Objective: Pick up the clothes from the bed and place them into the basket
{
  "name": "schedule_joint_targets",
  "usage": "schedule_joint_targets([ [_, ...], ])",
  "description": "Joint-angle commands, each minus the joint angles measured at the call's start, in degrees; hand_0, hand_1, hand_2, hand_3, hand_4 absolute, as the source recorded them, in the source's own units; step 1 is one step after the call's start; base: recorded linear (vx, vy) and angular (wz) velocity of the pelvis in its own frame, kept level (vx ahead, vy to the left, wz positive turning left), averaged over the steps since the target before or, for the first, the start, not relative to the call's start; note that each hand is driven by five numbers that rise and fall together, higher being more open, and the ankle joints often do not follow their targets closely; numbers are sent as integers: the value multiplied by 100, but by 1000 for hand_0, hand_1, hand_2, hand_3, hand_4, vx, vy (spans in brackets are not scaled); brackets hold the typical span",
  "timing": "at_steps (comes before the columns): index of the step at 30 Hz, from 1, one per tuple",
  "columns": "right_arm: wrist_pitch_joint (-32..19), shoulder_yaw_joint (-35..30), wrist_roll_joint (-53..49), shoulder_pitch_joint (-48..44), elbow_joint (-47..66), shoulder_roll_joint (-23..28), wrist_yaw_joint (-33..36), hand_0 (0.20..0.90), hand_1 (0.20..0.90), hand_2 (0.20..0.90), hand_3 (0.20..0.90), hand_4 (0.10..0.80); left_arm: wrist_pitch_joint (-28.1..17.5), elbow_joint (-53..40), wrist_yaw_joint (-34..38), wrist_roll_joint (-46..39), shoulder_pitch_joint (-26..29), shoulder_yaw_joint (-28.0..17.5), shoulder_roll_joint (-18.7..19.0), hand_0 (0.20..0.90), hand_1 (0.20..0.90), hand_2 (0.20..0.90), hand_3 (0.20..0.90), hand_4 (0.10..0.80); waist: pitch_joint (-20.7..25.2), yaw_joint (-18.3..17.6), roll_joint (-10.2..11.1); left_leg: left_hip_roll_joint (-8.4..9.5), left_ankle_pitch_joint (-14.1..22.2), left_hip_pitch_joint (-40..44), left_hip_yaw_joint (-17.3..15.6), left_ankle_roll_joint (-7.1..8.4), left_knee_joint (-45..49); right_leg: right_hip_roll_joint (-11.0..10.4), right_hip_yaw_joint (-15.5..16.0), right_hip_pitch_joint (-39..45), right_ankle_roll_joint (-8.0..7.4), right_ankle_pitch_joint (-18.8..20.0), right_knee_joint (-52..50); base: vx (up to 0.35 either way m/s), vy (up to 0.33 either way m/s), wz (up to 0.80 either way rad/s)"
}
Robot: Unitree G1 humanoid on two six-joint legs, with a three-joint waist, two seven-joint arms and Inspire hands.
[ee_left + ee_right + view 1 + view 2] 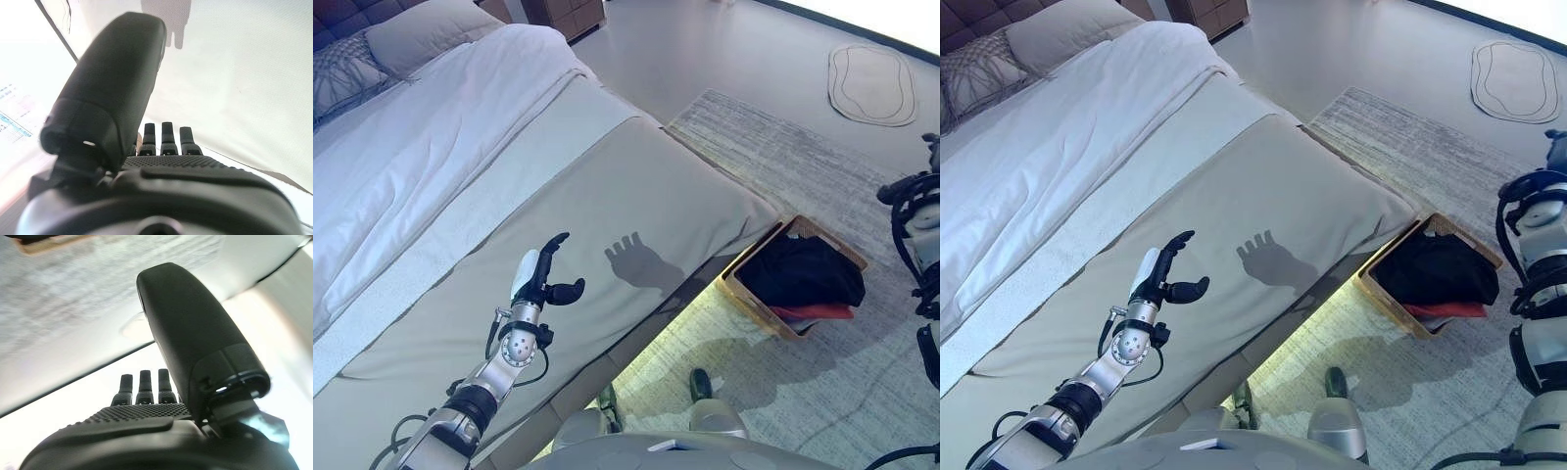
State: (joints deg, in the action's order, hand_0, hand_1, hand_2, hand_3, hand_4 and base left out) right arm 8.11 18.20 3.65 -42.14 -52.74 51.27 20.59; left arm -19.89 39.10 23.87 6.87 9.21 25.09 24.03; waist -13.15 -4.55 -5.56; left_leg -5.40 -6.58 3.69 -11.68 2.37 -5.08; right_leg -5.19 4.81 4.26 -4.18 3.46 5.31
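Clothes in basket; both hands empty.
Dark and red clothes point(803, 279) are seen lying in the basket point(745, 291) on the rug beside the bed point(636, 186). The left hand point(543, 274) is held over the bed, fingers spread; right hand point(161, 431) fingers are straight, nothing gripped.

One basket point(744, 287), two pillows point(416, 34), two rugs point(871, 83).

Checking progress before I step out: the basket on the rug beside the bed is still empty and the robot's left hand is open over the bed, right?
Not quite. The basket is not empty: dark clothes with something red beneath already fill it, as the left eye view shows. The rest holds: it sits on the rug beside the bed, and the left hand is open over the bed.
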Motion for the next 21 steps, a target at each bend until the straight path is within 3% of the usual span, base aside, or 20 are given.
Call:
schedule_joint_targets([
  [1, -420, 226, 573, 85, 522, -501, 642, 900, 900, 900, 900, 800, -141, 151, 418, 145, 549, -61, 59, 900, 900, 900, 900, 800, 568, 328, 518, -143, 624, 212, 144, 249, 8, -90, 191, -131, 33, -89, -31, -5, -12, 16],
  [15, -393, 1270, 1789, 568, 527, -1615, 81, 900, 900, 900, 900, 800, 3, 679, 248, 252, 303, 8, -67, 900, 900, 900, 900, 800, 793, 804, 601, -52, 618, 105, 534, 154, 8, -183, 709, 140, -12, -190, -31, 32, -1, 21],
  [21, -417, 1260, 2484, 1479, 1173, -1803, 577, 900, 900, 900, 900, 800, -120, 731, 264, 265, -3, -129, -186, 900, 900, 900, 900, 800, 878, 850, 599, -20, 640, 66, 626, 116, 8, -214, 828, 221, -60, -223, -31, 32, 61, 15],
])
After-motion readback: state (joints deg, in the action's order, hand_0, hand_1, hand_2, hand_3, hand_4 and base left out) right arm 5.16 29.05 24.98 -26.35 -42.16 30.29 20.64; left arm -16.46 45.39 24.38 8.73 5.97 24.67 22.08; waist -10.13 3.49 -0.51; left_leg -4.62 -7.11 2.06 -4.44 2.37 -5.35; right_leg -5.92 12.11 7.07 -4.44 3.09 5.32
